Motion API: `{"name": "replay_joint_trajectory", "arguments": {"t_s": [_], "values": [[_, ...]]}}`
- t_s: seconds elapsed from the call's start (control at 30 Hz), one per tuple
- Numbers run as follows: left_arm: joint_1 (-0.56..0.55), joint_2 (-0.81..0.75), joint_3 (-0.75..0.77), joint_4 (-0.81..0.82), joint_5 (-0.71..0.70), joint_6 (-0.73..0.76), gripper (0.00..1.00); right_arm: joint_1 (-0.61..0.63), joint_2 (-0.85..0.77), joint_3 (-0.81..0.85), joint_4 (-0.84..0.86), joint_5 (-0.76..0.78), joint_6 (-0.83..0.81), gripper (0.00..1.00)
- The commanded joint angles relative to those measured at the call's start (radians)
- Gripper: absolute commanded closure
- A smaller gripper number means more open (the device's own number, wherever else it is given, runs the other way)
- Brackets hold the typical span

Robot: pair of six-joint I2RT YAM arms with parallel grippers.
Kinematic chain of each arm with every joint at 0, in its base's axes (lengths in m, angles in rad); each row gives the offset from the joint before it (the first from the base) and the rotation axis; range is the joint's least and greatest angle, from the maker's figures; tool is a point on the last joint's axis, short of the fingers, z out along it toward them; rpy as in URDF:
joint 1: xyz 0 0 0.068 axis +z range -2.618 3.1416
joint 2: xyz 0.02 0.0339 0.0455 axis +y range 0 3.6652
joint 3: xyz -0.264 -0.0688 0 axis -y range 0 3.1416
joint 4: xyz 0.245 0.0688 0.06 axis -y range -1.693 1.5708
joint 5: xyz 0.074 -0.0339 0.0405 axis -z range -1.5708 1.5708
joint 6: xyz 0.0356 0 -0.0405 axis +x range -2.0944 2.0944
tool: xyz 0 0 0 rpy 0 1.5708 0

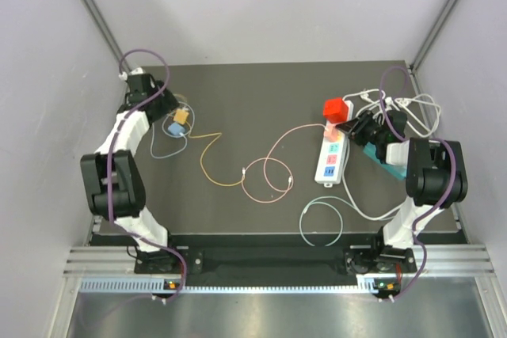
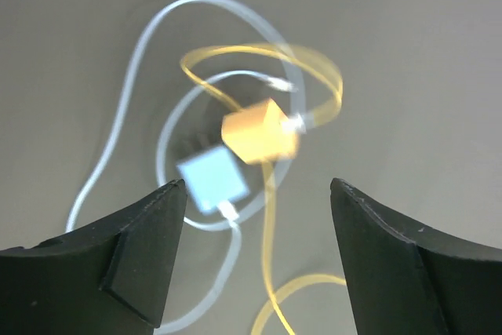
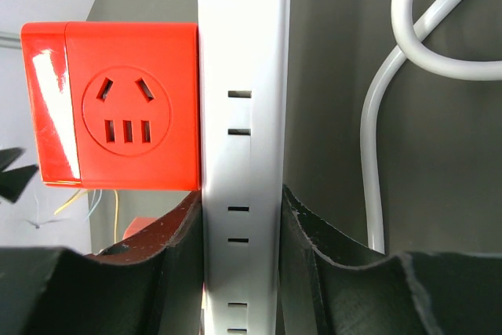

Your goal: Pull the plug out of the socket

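A red cube plug sits in the far end of the white socket strip, right of the table's middle. In the right wrist view the red plug sticks out to the left of the strip. My right gripper is shut on the strip's sides, just below the plug; it also shows in the top view. My left gripper is open and empty, hovering over a small yellow cube and a blue cube at the far left.
The strip's white cord loops at the back right and front right. Thin yellow and pink cables curl across the middle. A pale blue cable rings the small cubes. A teal object lies under my right arm.
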Motion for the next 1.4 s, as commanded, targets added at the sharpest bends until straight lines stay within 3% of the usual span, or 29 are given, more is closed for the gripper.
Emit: {"name": "replay_joint_trajectory", "arguments": {"t_s": [0.0, 0.1, 0.43, 0.6, 0.73, 1.0, 1.17, 1.37], "values": [[0.004, -0.170, -0.066, 0.082, 0.133, 0.001, 0.20, -0.016, -0.021, 0.026, 0.117, -0.029, 0.005, 1.00], [0.004, -0.267, -0.132, 0.113, 0.221, -0.025, 0.18, -0.016, -0.021, 0.028, 0.119, -0.032, 0.008, 1.00], [0.002, -0.474, -0.393, -0.014, 0.448, -0.131, 0.22, -0.017, -0.025, 0.026, 0.125, -0.037, 0.015, 1.00], [-0.021, -0.500, -0.533, -0.043, 0.372, -0.193, 0.24, -0.019, -0.036, 0.025, 0.123, -0.036, 0.017, 1.00], [-0.108, -0.407, -0.544, -0.094, 0.316, -0.264, 0.22, -0.020, -0.035, 0.025, 0.122, -0.034, 0.014, 1.00], [-0.212, -0.290, -0.576, 0.029, 0.273, -0.419, 0.25, -0.031, -0.042, 0.025, 0.119, -0.036, 0.017, 1.00], [-0.226, -0.275, -0.611, 0.093, 0.250, -0.467, 0.37, -0.034, -0.032, 0.025, 0.123, -0.042, 0.023, 1.00], [-0.225, -0.275, -0.653, 0.187, 0.291, -0.491, 0.76, -0.034, -0.031, 0.025, 0.126, -0.043, 0.026, 1.00]]}}
